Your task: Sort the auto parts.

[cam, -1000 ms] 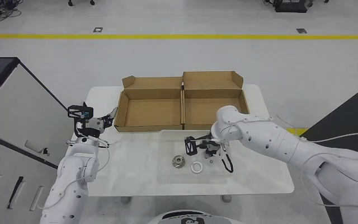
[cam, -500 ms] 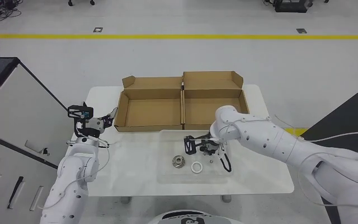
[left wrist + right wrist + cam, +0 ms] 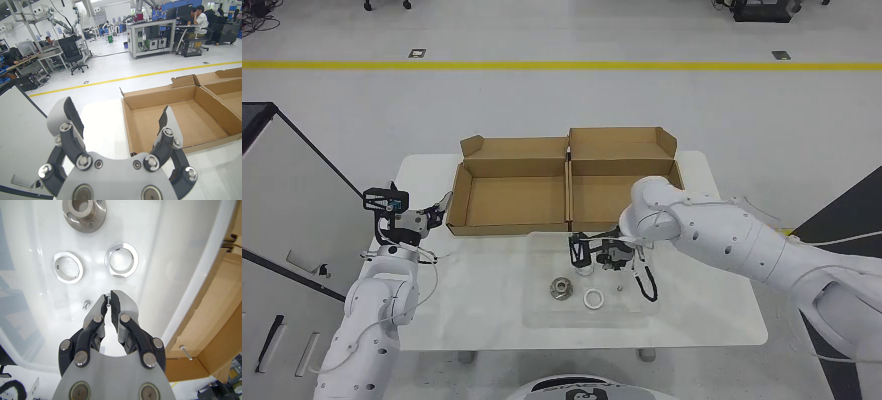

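Observation:
My right gripper [image 3: 107,298] is shut on a small silver bolt [image 3: 108,300] and hangs just above the white tray [image 3: 170,256]. In the top view it [image 3: 576,253] sits over the tray's far side, close to the right cardboard box [image 3: 617,195]. Below it in the tray lie a second small bolt [image 3: 86,305], two aluminium rings [image 3: 68,267] [image 3: 121,262] and a steel flange [image 3: 84,211]. One longer bolt [image 3: 185,351] rests in a corner of the right box. My left gripper [image 3: 117,107] stands open and empty beside the left box [image 3: 170,123].
The two open cardboard boxes [image 3: 512,200] stand side by side at the table's far edge, touching the tray [image 3: 542,312]. The flange [image 3: 561,288] and a ring [image 3: 594,298] lie near the tray's front. Bare tabletop stretches left of the tray.
My right gripper has shifted a little toward the boxes, and has now shut on the small bolt. The left arm has stayed still.

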